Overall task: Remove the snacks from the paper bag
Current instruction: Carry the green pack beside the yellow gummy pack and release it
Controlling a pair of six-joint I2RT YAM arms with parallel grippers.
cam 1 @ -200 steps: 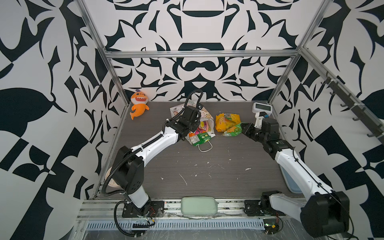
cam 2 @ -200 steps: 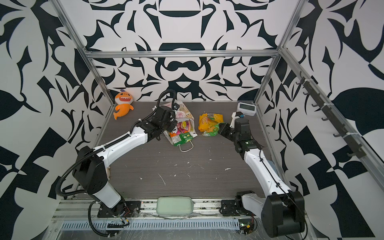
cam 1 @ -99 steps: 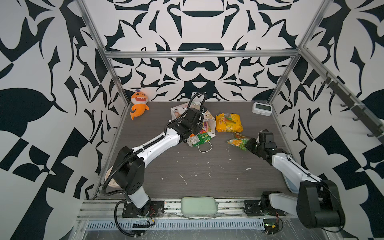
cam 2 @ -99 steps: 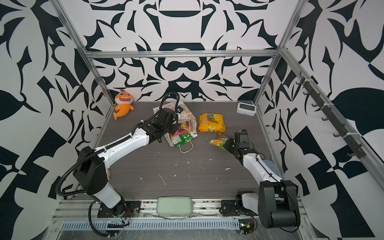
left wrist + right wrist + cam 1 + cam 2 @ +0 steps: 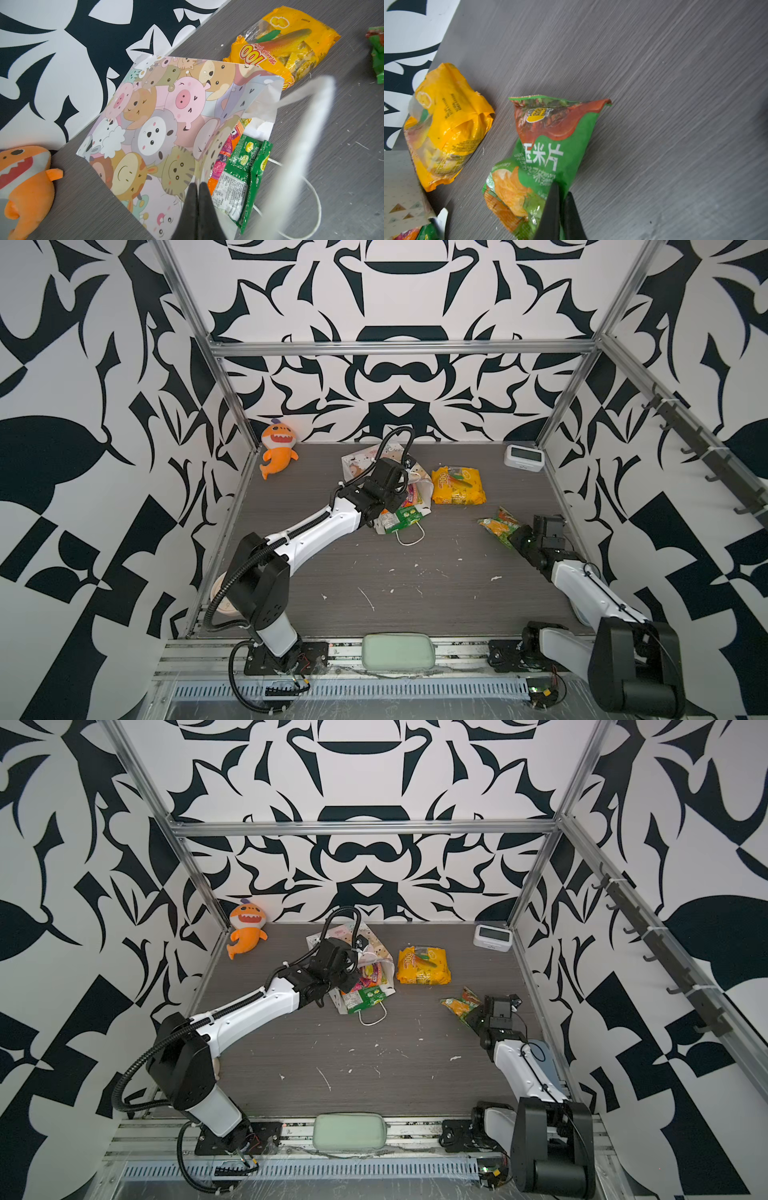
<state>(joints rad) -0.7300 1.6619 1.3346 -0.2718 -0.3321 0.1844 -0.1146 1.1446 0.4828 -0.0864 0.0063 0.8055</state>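
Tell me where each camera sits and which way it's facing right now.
Both top views: high over the front rail, looking down at the whole table; left arm and right arm show whole.
Left wrist: behind the left end effector, facing the paper bag; only shut fingertips show.
Right wrist: behind the right end effector, facing the green corn-chip packet it pinches; only fingertips show.
Shared: both wrist views catch the yellow mango packet.
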